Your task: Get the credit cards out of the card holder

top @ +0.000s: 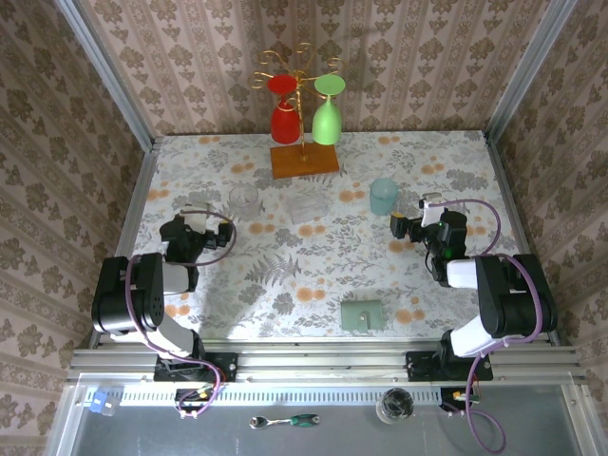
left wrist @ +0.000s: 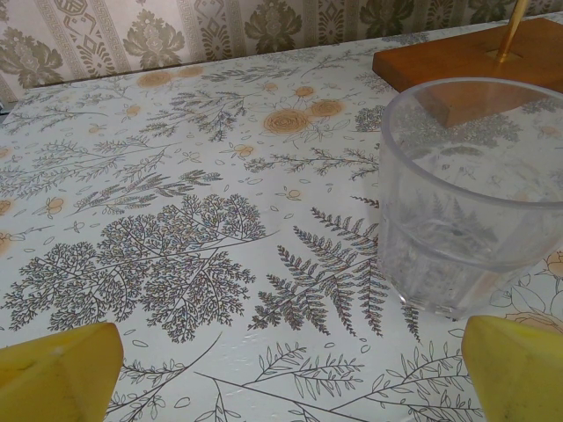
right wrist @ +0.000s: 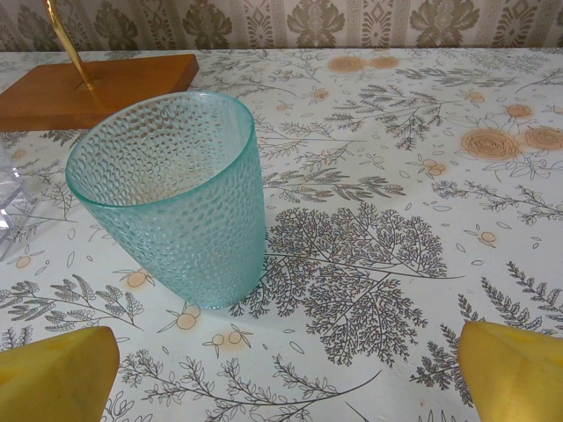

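Top external view: the card holder (top: 362, 314) is being shown folded, untouched, at the near edge of the worktop (top: 285, 280); the approach is judged not yet begun, and a reach back toward it is being called for. Wrist views: left pincer (left wrist: 288, 376) and right pincer (right wrist: 286, 376) are being held wide apart, empty, facing a clear tumbler (left wrist: 466, 193) and a teal cup (right wrist: 171, 193).

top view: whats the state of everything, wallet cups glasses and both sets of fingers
wallet: folded shut, lying flat
teal cup: upright, empty
clear glass: upright, empty
red glass: hung upside down on rack
green glass: hung upside down too
left fingers: open, empty
right fingers: open, empty
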Motion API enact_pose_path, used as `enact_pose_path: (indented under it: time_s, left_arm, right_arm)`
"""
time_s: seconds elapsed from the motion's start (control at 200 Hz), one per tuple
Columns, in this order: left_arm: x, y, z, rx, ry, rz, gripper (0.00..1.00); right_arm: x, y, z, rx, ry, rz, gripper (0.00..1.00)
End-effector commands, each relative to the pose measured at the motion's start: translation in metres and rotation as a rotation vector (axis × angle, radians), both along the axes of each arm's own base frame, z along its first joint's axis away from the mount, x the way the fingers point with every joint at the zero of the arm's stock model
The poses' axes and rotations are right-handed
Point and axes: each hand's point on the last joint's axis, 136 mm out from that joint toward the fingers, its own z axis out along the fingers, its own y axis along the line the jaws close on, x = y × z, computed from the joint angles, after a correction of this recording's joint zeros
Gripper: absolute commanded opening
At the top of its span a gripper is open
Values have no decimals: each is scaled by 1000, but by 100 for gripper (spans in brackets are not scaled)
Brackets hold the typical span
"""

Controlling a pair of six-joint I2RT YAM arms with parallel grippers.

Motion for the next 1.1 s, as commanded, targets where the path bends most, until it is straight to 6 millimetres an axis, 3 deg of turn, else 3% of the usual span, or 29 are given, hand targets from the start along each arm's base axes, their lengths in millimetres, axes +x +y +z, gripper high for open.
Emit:
enact_pose_path:
  time_s: [0.0,0.21,0.7,0.795,1.095]
  left_arm:
    - [4,-1,7,-14,-17,-7,100]
    - [9,15,6,-25,-1,86,100]
    - [9,18,5,-16,1,115,100]
    - [6,26,9,-21,-20,163,100]
    - [2,20,26,45,-28,185,100]
  right_arm:
    - [0,3,3,-11,-24,23,100]
    - [0,3,3,-10,-23,22,100]
    - [4,-10,2,-12,-9,-64,100]
    - [4,-11,6,-14,-7,-73,100]
    - [3,-11,21,-7,61,-76,100]
